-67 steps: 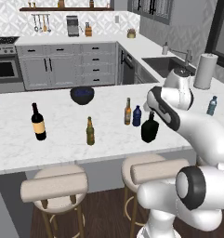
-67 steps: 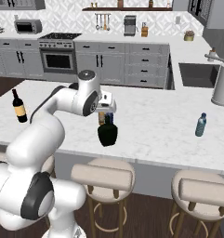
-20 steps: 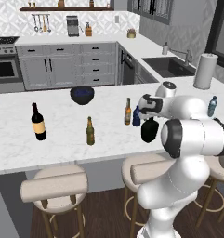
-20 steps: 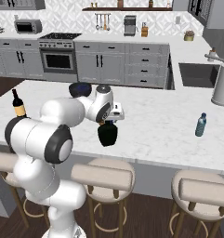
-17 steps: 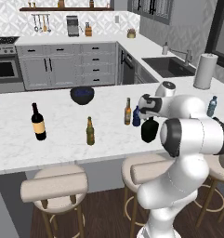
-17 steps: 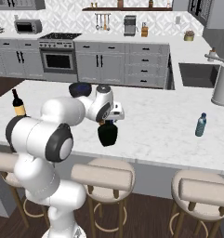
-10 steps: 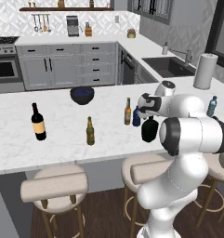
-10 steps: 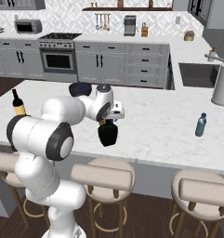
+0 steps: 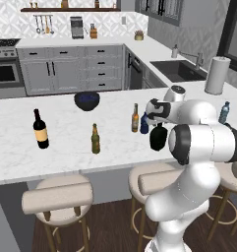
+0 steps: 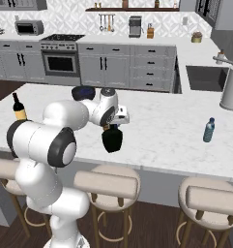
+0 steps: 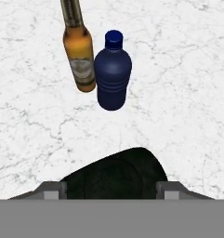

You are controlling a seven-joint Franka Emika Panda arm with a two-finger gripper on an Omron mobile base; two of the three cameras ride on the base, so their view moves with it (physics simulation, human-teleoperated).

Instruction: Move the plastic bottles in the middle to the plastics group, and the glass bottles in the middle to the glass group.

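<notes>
Three bottles make up the middle cluster you are working on: the black flask (image 11: 115,174), the light-amber beer bottle (image 11: 79,58) and the small dark blue bottle (image 11: 113,72). In the hand view the flask fills the bottom centre, right between the two finger tips, while the amber bottle and the blue bottle stand close together in the upper middle of the frame. In the left base view the flask (image 9: 158,138) sits right of centre, just under the gripper (image 9: 158,114), with the blue bottle (image 9: 144,124) and the amber bottle (image 9: 135,118) to its left.

The gripper (image 11: 112,189) straddles the top of the flask with one tip on each side; whether the tips are already pressing on it you cannot tell from these pictures.

Treat the flask as heavy for its size, rigid, smooth and breakable if it is glass, as its look suggests. Its wide round body offers the fingers little to hold, so the short neck or the shoulder just below it is likely the better place to grip. Lift it straight up and keep it upright, since a slick surface may slip or swing in a shallow pinch.

It belongs with the wine bottle (image 9: 40,130) and the olive-brown beer bottle (image 9: 95,140), left of centre in the left base view. The pale water bottle (image 10: 209,130) stands apart at the right of the right base view.
</notes>
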